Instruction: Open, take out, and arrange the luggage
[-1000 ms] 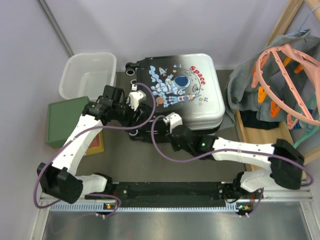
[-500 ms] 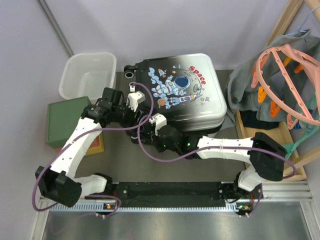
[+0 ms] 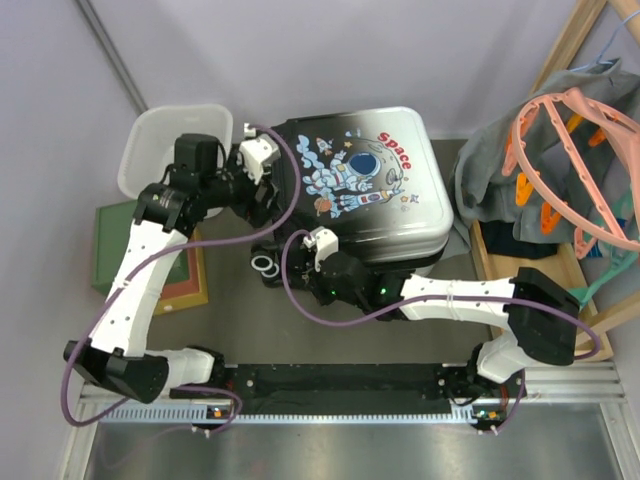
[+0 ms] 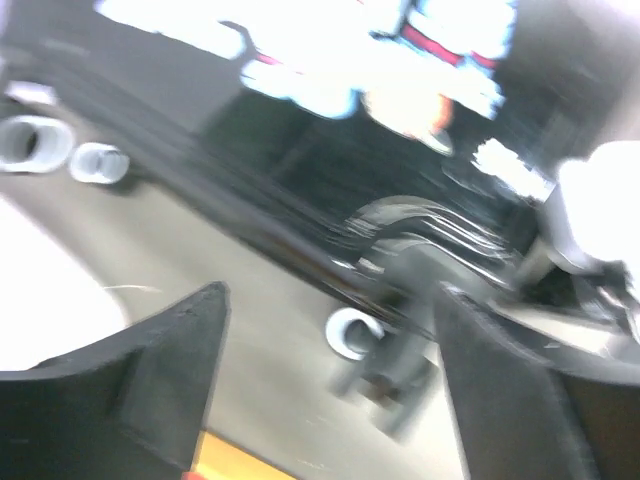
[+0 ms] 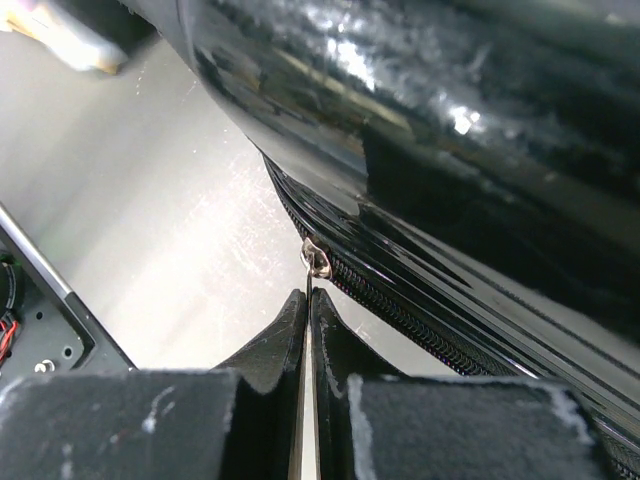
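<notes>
The luggage (image 3: pixel 375 175) lies flat at the back of the table, astronaut print and red "Space" facing up. My right gripper (image 5: pixel 309 298) is shut on the thin metal zipper pull (image 5: pixel 310 282) below its slider (image 5: pixel 317 260), at the case's near-left corner (image 3: pixel 300 262). My left gripper (image 3: pixel 268 203) hovers by the case's left side, jaws wide apart and holding nothing. Its blurred wrist view shows the black shell (image 4: pixel 300 150), a wheel (image 4: pixel 350 333) between the fingertips, and the gripper (image 4: pixel 330 292) clear of both.
A white plastic bin (image 3: pixel 175 145) stands at the back left, with a green box (image 3: pixel 115 245) on a red-and-orange one (image 3: pixel 185 285) in front of it. Grey clothes (image 3: pixel 490 170), pink hangers (image 3: pixel 575 150) and a wooden rack (image 3: pixel 520 270) crowd the right side.
My left gripper has opened and pulled back up and left from the case's side. My right gripper, still shut, has slid left along the case's near edge to the corner.
</notes>
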Available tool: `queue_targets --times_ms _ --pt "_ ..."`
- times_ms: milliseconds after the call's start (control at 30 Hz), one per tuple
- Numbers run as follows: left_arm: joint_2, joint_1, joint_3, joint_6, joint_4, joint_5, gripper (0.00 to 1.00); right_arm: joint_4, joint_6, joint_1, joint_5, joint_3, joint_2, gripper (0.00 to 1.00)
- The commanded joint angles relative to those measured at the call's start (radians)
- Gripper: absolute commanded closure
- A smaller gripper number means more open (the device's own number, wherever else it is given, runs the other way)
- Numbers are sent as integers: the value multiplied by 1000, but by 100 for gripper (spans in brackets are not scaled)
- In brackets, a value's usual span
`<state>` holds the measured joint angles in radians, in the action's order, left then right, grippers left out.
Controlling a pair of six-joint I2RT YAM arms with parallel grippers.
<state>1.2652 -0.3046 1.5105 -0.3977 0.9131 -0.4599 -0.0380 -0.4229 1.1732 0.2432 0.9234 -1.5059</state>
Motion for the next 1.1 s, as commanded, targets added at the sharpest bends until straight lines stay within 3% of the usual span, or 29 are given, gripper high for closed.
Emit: queue_targets --times_ms 0,33,100,333,400,467,533,600,700,933,1067 --pt "78 58 85 29 -188 235 24 -120 13 0 21 17 59 100" --pt "135 64 133 28 -203 297 30 -117 22 0 21 17 59 100" --pt "199 68 203 -24 -211 392 30 -109 29 0 21 19 59 100" --pt "419 73 358 -595 -188 388 9 -105 50 0 24 5 69 100" --pt "503 73 416 -674 -151 386 4 -102 58 0 25 5 72 100" --pt "584 76 581 -745 -27 379 3 -100 64 0 27 3 72 100" --pt "718 78 766 -777 53 385 2 -100 65 0 31 0 70 100" --pt "807 78 839 -800 40 423 2 -99 65 0 33 0 69 100" --pt "864 81 847 -865 -20 440 2 -96 70 0 34 -1 64 100" --pt "919 120 856 -987 76 243 2 -80 87 0 53 2 65 100" --pt "942 127 860 -971 49 169 6 -69 99 0 56 15 52 100"
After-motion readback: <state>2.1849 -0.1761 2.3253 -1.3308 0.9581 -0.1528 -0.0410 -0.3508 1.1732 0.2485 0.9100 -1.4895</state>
